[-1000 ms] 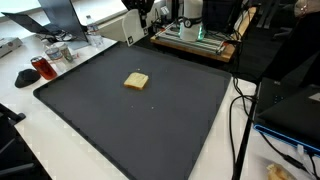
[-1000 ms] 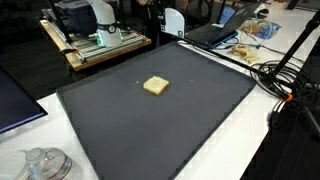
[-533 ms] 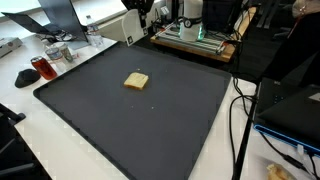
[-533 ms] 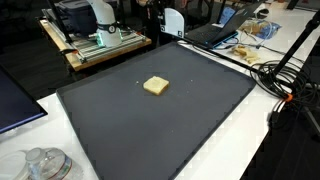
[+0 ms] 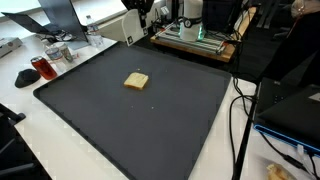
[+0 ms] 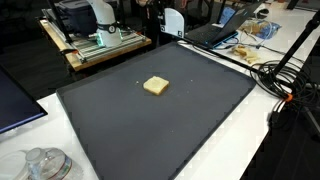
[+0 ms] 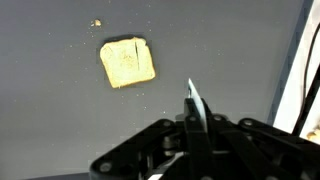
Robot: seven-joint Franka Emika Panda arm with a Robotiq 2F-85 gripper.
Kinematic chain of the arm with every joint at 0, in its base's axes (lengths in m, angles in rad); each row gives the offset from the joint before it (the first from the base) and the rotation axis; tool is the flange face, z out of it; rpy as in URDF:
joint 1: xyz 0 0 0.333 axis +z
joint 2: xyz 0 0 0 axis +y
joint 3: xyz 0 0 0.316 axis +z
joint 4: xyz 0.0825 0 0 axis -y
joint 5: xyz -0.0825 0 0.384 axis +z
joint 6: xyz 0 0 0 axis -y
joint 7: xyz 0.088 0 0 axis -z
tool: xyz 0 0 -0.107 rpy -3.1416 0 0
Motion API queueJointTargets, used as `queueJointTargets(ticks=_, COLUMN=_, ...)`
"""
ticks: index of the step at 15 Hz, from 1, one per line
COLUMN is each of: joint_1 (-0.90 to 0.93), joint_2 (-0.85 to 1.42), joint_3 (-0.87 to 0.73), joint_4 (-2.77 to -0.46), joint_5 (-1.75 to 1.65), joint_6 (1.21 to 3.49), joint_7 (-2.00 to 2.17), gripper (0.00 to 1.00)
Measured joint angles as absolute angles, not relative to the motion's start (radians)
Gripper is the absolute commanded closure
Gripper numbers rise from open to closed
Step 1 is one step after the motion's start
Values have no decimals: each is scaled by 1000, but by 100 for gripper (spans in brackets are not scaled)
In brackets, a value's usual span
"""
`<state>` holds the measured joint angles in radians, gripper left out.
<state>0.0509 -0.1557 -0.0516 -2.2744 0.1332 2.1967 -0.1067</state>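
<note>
A square slice of toast (image 7: pixel 127 62) lies flat on a large black mat (image 7: pixel 60 120), and both exterior views show it near the mat's middle (image 5: pixel 136 81) (image 6: pixel 155 86). In the wrist view my gripper (image 7: pixel 192 96) hangs above the mat, below and to the right of the toast and well apart from it. Its two fingers are pressed together, shut on a thin pale object. A small crumb (image 7: pixel 96 22) sits just beyond the toast. In the exterior views dark parts of the arm (image 5: pixel 145 12) and the pale object it holds show at the top edge.
The mat (image 5: pixel 130 125) covers a white table. A red can (image 5: pixel 41 67) and a black mouse (image 5: pixel 25 77) stand beside it. A wooden frame with a machine (image 6: pixel 95 42), a laptop (image 6: pixel 215 32) and cables (image 6: pixel 285 85) line the other sides.
</note>
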Motion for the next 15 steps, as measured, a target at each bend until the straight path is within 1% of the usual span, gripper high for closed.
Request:
queueJointTargets(ticks=5, joint_1=51, joint_2=-156, joint_3=-52, joint_4=-2274, joint_5=133, joint_6=2197, joint_7=-107, gripper=96)
queueJointTargets(ticks=6, joint_1=51, joint_2=-156, joint_3=-52, joint_4=-2274, joint_5=133, joint_6=2197, joint_7=-107, gripper=99)
queueJointTargets(ticks=10, joint_1=51, joint_2=-128, joint_3=-36, joint_4=-2274, joint_5=122, joint_6=2202, joint_7=-109, gripper=99)
queueJointTargets(ticks=15, joint_1=57, joint_2=9, joint_3=22, joint_4=-2270, joint_5=37, joint_6=2356, joint_7=-43, gripper=99)
